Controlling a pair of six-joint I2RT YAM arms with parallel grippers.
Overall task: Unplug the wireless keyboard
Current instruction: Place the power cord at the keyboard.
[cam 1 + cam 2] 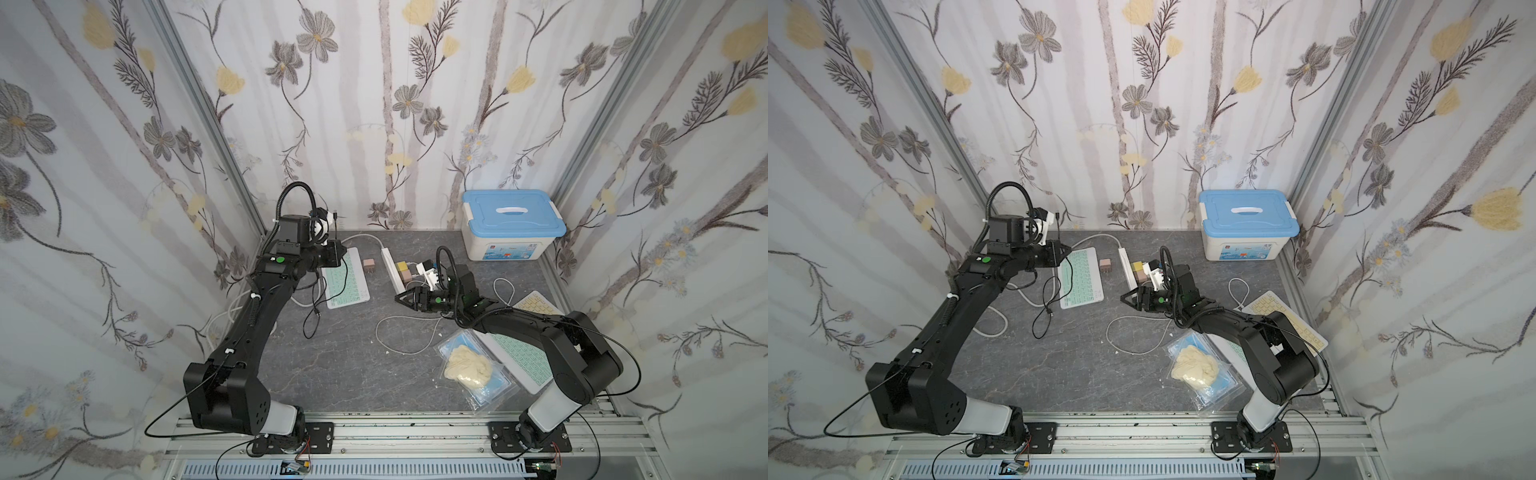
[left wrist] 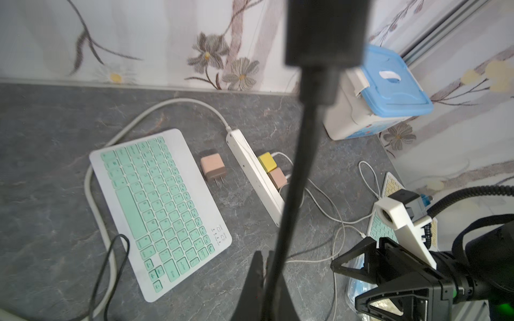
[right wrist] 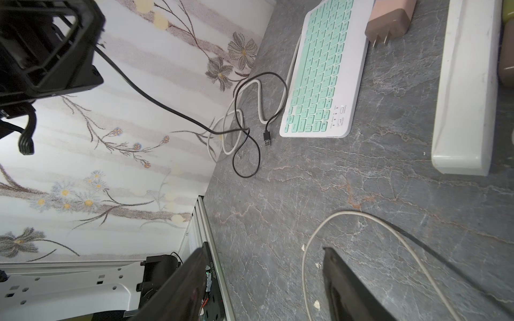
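Note:
The mint-keyed white wireless keyboard [image 1: 347, 278] [image 2: 161, 208] lies flat at the back left of the table. My left gripper [image 1: 341, 251] [image 2: 264, 253] hovers above the keyboard's far end and is shut on a thin black cable [image 2: 299, 155]. One end of the cable sticks up past the jaws. The rest hangs down to a loop on the table, ending in a loose USB plug [image 3: 267, 139] beside the keyboard [image 3: 325, 69]. My right gripper [image 1: 399, 298] [image 3: 265, 248] is open and empty at mid-table, over a white cable loop [image 1: 405, 332].
A white power strip [image 1: 392, 270] with yellow and brown adapters lies between the arms. A loose pink adapter [image 1: 369, 266] sits by the keyboard. A blue-lidded box [image 1: 513, 224] stands back right. Two more keyboards [image 1: 538, 305] and a plastic bag [image 1: 469, 365] lie by the right arm.

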